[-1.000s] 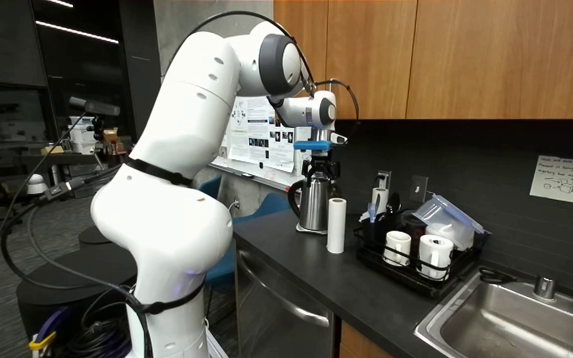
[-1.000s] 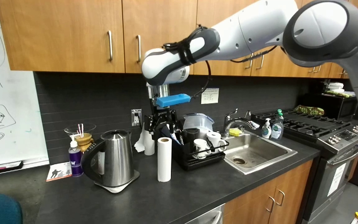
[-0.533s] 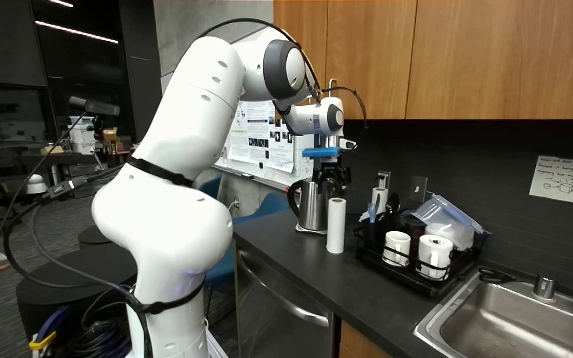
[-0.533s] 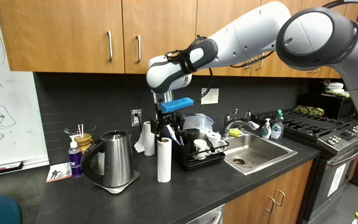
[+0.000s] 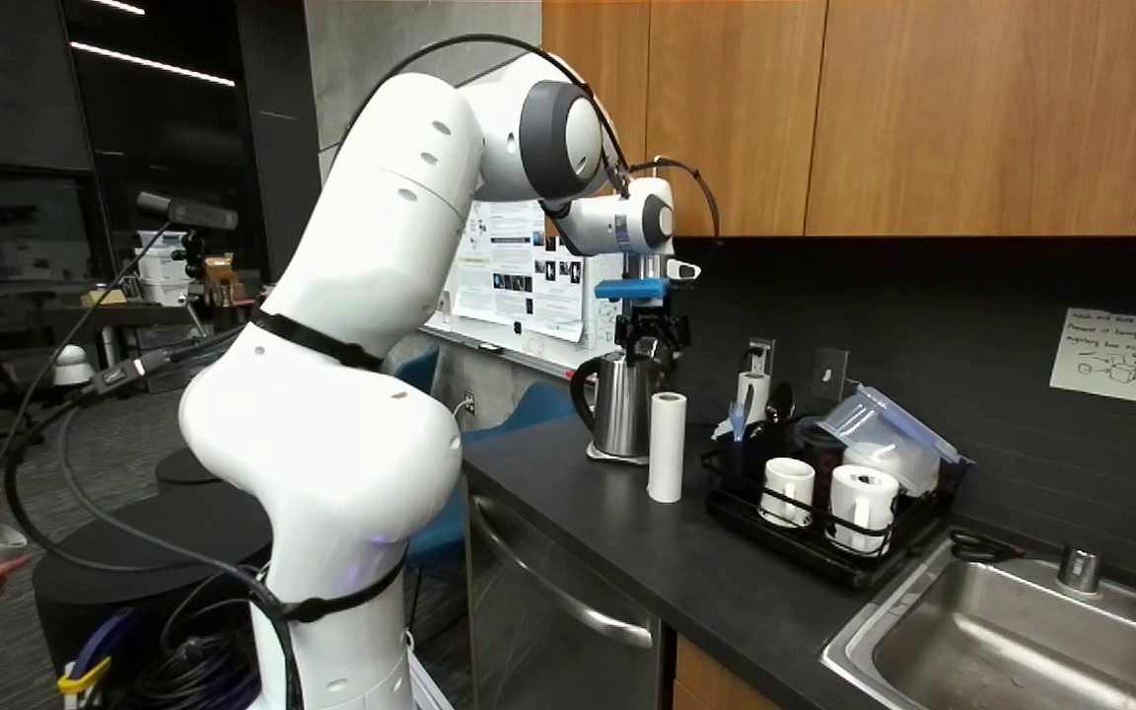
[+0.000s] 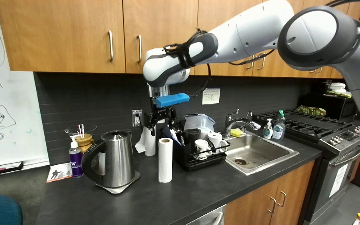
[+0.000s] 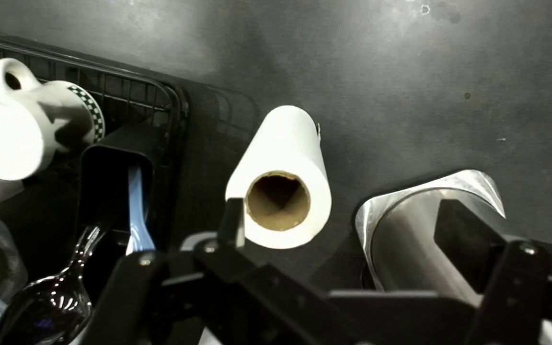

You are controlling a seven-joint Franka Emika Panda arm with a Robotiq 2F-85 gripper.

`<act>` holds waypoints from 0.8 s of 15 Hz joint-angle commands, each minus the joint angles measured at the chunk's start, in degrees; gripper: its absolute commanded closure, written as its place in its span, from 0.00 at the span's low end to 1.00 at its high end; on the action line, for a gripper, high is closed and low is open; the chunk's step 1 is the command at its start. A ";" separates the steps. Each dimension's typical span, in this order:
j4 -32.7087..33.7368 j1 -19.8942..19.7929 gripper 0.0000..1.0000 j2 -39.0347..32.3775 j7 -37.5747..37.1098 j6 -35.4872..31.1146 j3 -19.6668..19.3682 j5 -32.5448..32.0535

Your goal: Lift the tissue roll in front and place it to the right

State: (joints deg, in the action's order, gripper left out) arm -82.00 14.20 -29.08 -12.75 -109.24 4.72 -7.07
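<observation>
The white tissue roll with a brown cardboard core stands upright on the dark counter, seen in both exterior views [image 5: 667, 449] [image 6: 165, 162] and in the wrist view [image 7: 289, 139]. My gripper [image 6: 162, 122] points down, open and empty, above the roll's top level and behind it towards the wall. It also shows in an exterior view [image 5: 653, 350]. In the wrist view, the gripper's [image 7: 345, 213] left finger [image 7: 231, 218] overlaps the left edge of the roll's top and the right finger [image 7: 465, 239] overlaps the kettle. The fingers appear apart from the roll.
A steel kettle [image 6: 119, 162] stands on one side of the roll. A black dish rack [image 6: 203, 161] with mugs and utensils stands on the other, then the sink [image 6: 258, 153]. A second paper roll [image 6: 149, 145] stands by the wall. Wooden cabinets [image 6: 161, 25] hang above.
My gripper first came down and shifted towards the rack, then rose a little and shifted back towards the kettle side. It stays open. The tissue roll has not moved.
</observation>
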 commanded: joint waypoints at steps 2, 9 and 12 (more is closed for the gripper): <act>2.82 0.02 0.00 -3.99 -0.75 -0.66 -0.20 0.62; 4.65 0.00 0.00 -7.80 -2.87 -1.08 -1.93 0.02; 4.43 -0.13 0.00 -7.05 -4.08 -0.86 -2.74 -0.23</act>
State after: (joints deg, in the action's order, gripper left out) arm -78.72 13.94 -36.00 -15.06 -110.84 2.90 -7.14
